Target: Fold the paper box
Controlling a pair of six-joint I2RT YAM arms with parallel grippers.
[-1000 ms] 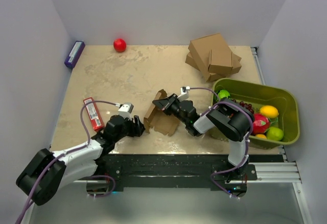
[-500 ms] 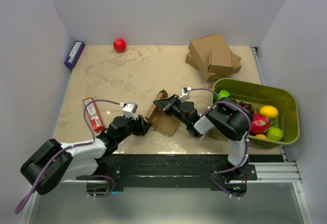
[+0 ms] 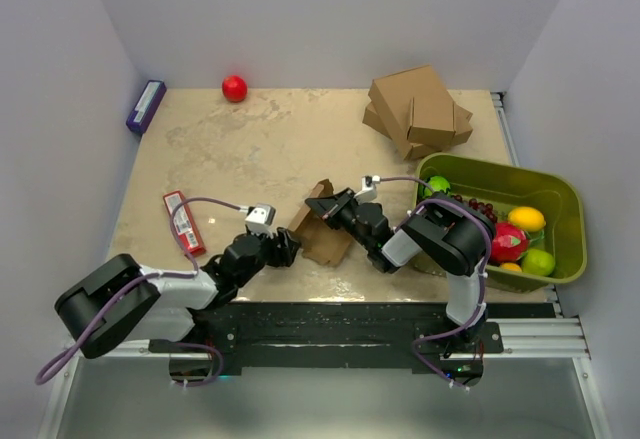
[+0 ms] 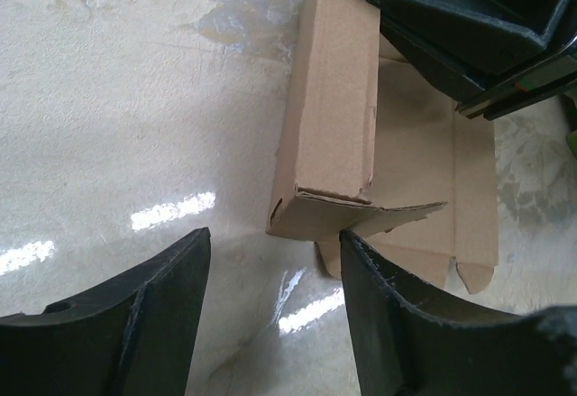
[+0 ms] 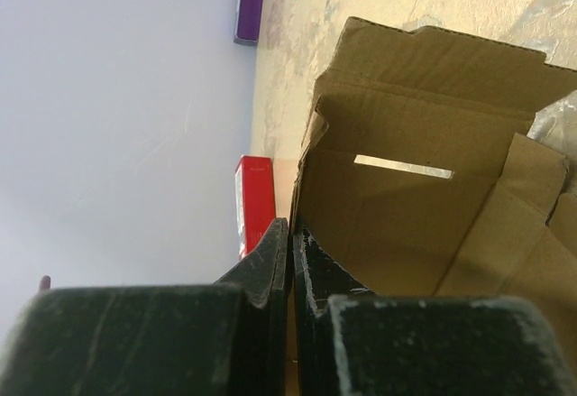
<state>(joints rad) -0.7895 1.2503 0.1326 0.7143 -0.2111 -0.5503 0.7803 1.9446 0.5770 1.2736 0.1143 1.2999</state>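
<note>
- Right, the paper box [image 3: 318, 229] sits near the table's [image 3: 250, 149] front edge, between the two arms, half-formed: plain brown card, one long wall folded up and a flat panel lying on the table beside it.
- The left wrist view shows the raised wall [image 4: 334, 116] with a folded corner at its near end, and the flat panel ending in small notched tabs.
- From the right wrist, the inside [image 5: 406, 207] shows creased walls and a narrow slot cut through the far one.
- The right gripper [image 3: 328, 206] has its jaws pressed together on a wall of the box, one finger [image 5: 325, 265] inside, the other outside.
- The left gripper [image 3: 285, 249] is low at the box's near-left corner, jaws spread wide, the corner just ahead of the gap. Contact I cannot tell.
- A red packet [image 3: 182, 222] lies to the left, well apart.
- A green tub [image 3: 500, 171] of fruit stands near on the right.
- Bare tabletop opens behind and to the left. At the far edge: a stack of cardboard boxes [image 3: 420, 111], a red ball [image 3: 234, 88] and a purple packet [image 3: 146, 106].
</note>
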